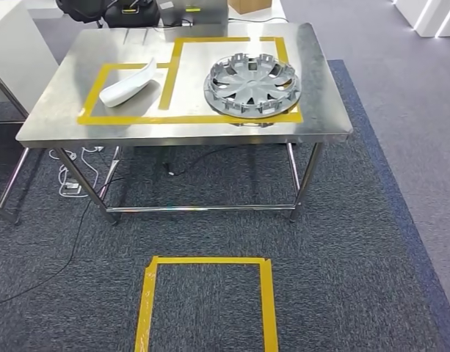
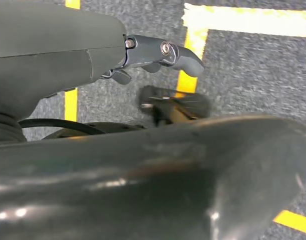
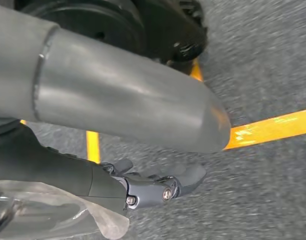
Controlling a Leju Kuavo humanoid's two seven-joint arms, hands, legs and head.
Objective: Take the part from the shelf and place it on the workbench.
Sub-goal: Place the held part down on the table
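On the steel workbench (image 1: 327, 110), a white curved part (image 1: 128, 84) lies inside the left yellow-taped outline. A silver wheel cover (image 1: 252, 86) lies flat in the right outline. Both arms hang low over the carpet. The left wrist view has my left hand (image 2: 158, 52) with its fingers stretched out, apart from the thumb, and nothing between them. My right hand (image 3: 158, 187) looks the same in the right wrist view, fingers extended over the grey carpet and holding nothing. Neither hand is near the workbench.
A yellow tape square (image 1: 207, 301) marks the carpet in front of the workbench. Cables (image 1: 73, 176) trail under its left end. A white table (image 1: 6, 51) stands at the left, and a chair and a box stand behind the workbench.
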